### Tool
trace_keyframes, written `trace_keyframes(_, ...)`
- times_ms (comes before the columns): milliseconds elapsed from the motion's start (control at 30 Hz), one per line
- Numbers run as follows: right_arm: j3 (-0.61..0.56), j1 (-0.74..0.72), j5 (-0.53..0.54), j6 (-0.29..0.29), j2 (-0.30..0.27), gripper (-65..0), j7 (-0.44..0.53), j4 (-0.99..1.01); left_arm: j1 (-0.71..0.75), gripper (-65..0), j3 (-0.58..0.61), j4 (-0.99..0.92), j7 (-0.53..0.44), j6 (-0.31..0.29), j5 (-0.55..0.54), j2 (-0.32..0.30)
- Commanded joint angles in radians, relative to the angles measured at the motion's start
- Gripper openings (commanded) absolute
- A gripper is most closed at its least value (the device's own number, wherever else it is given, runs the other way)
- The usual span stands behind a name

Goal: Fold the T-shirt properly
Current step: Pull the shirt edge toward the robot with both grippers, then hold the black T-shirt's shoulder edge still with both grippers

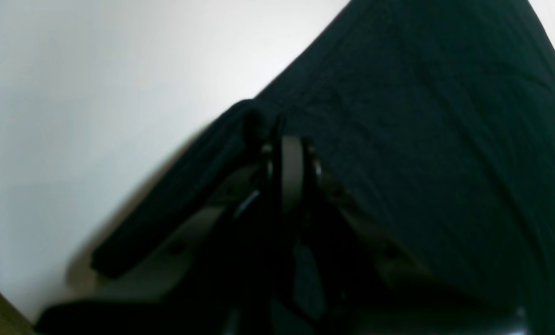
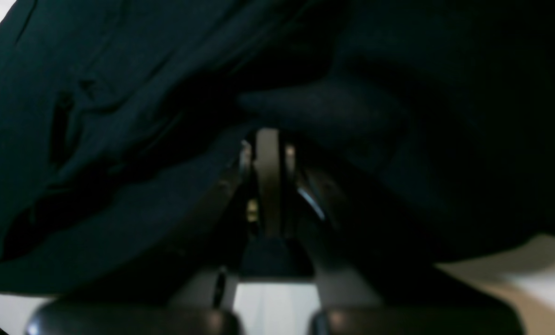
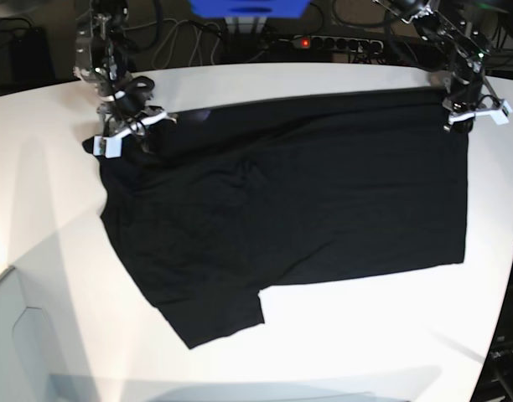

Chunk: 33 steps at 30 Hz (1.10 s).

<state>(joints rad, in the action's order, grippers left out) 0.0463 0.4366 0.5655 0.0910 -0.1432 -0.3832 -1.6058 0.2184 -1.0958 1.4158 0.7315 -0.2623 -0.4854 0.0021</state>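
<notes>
**Two closed claws pinching the far edge of a spread T-shirt**

Base view. A white table [image 3: 55, 218] stands before a dark background of cables and a power strip [image 3: 336, 42]. The T-shirt [image 3: 298, 209] lies spread across the table's middle, plain black side up, one sleeve [image 3: 210, 314] pointing toward the near edge. The right gripper [image 3: 126, 126] sits at the shirt's far corner on this view's left; the left gripper [image 3: 473, 111] sits at the far corner on this view's right. Both meet the fabric's far edge.

Left wrist view. White table [image 1: 72, 116] fills the left; the shirt [image 1: 421, 139] fills the right. The left gripper [image 1: 277, 132] is closed, a fold of the hem pinched between its jaws.

Right wrist view. Black cloth [image 2: 96, 116] covers nearly everything; a strip of table [image 2: 547, 274] shows at lower right. The right gripper [image 2: 268, 135] is closed, and cloth bunches around its tips, so it appears to hold the fabric.

Judgement. The step in hand looks like pulling the far edge slightly away to flatten the shirt. To do it well, both arms should pull together and travel level, keeping the edge taut between them so no crease forms, and release only once the shirt lies flat.
</notes>
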Motion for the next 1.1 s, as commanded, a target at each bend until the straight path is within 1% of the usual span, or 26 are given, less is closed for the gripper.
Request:
trace_keyframes(0,0.023,0.055,-0.077,-0.081,-0.016,-65.0,-0.156,0.032,0.017,-65.0,0.009,-0.023,0.138,0.051,0.100,0.016)
trace_keyframes(367,0.054,0.136,-0.077,-0.081,-0.019,-65.0,-0.156,0.029,-0.017,-65.0,0.010,-0.026,0.136,0.057,0.101,-0.023)
trace_keyframes(500,0.054,0.164,-0.075,-0.081,-0.014,-65.0,-0.155,0.026,-0.017,-65.0,0.010,-0.026,0.136,0.057,0.101,-0.024)
trace_keyframes(767,0.053,0.222,-0.075,-0.081,-0.005,-65.0,-0.155,-0.043,-0.015,-65.0,0.010,-0.026,0.136,0.057,0.101,-0.024)
trace_keyframes(1067,0.053,0.224,-0.075,-0.081,-0.005,-65.0,-0.156,-0.044,-0.009,-65.0,0.010,-0.025,0.138,0.054,0.101,-0.017)
